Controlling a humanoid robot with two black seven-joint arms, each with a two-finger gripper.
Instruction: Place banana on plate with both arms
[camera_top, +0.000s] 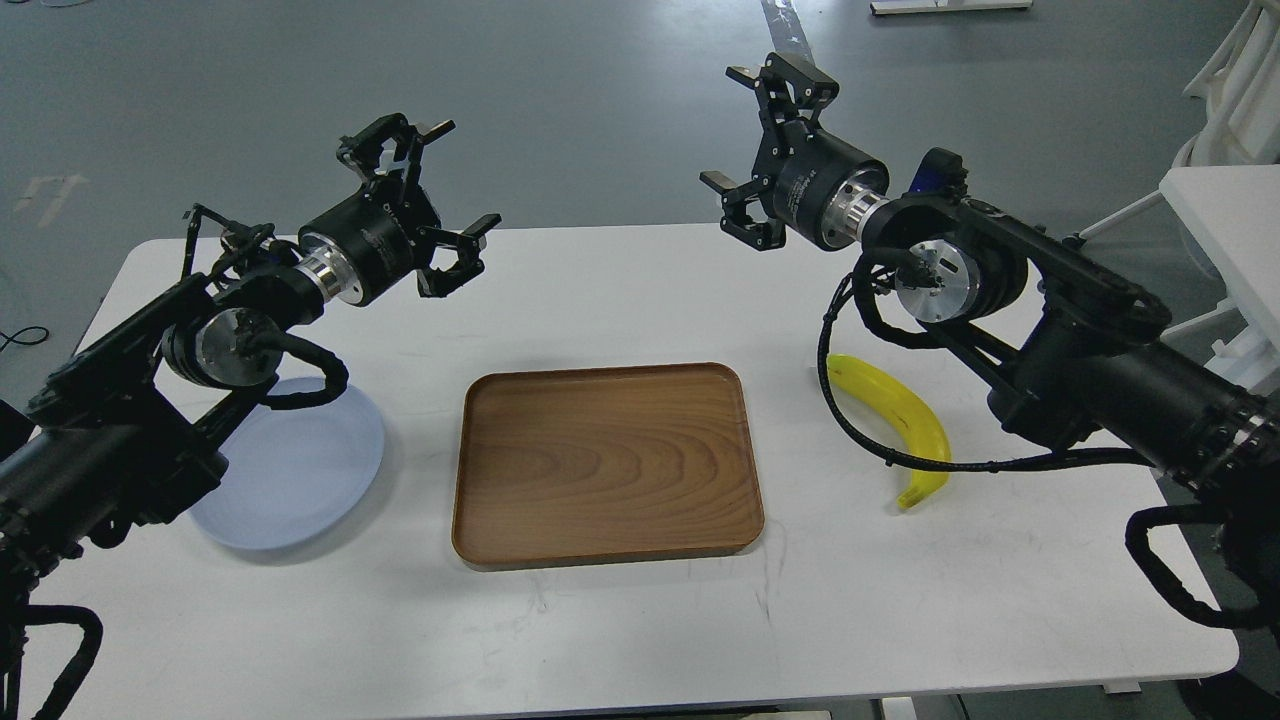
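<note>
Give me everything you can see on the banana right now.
The banana is single, curved and bright yellow, with a few thin dark marks on its skin. It lies flat on the white table, right of the wooden tray and apart from it. A black cable of the right arm crosses in front of its lower part. Neither end effector touches it; both are raised and open.
</note>
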